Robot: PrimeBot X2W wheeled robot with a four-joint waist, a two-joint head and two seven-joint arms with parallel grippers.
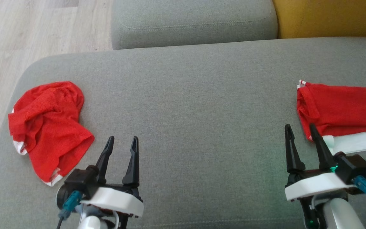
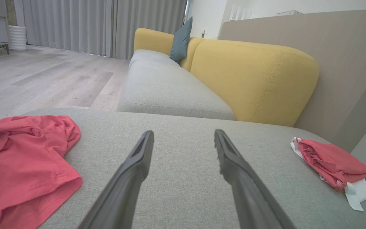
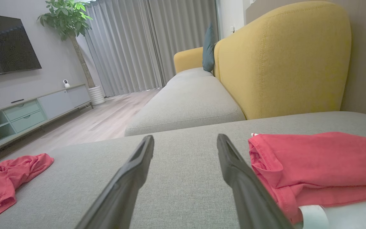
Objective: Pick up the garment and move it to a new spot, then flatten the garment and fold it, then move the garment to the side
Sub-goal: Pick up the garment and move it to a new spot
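Left gripper (image 1: 122,138) spread | right gripper (image 1: 300,125) spread | crumpled garment (image 1: 48,127) just left of left gripper

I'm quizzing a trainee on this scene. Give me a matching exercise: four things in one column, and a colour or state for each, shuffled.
Things:
1. left garment
2. right garment
3. left gripper
4. cushion

States:
a. teal
b. folded
c. open
d. crumpled

Pairs: 1-d, 2-b, 3-c, 4-a
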